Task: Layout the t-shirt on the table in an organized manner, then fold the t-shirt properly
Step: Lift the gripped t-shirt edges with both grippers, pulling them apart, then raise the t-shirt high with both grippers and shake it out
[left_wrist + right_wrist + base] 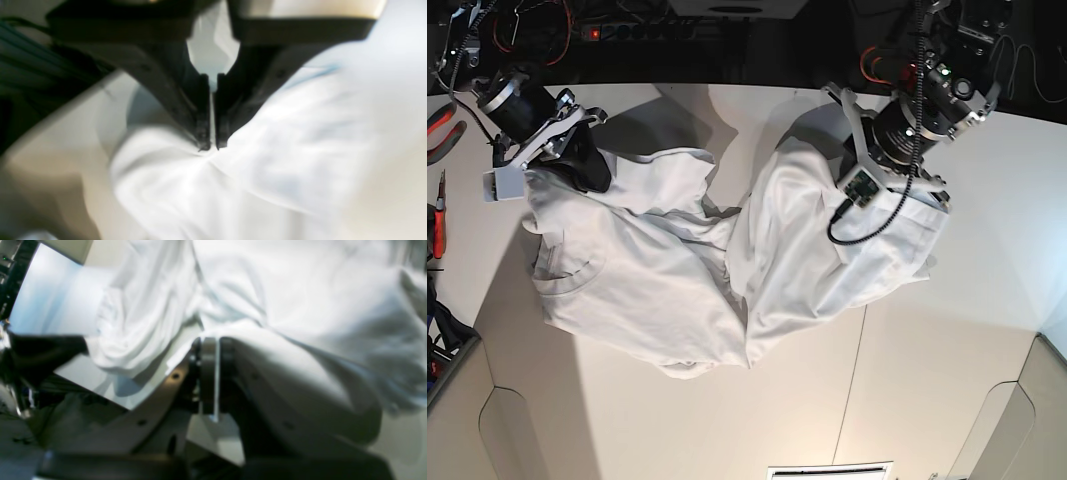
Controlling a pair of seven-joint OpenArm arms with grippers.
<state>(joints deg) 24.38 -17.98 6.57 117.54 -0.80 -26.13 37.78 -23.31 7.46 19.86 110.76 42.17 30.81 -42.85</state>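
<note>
While both arms have a pinch on cloth, layout is nowhere near done. Left gripper (pixel 210 146) has its jaws together on a fold of the t-shirt (pixel 677 290), fabric puckering at the tips. Right gripper (pixel 213 346) is likewise clamped on a thin edge of the shirt, cloth draped over one finger. In the base view the shirt is held up over the table (pixel 907 400), bunched into two lumps with a twisted waist between them; each arm holds one far end. What looks like the collar shows low on the lump at that view's left, so the front isn't flat. Left to do, as I read it: spread it flat, straighten the sleeves, then every fold. No fold started yet.
</note>
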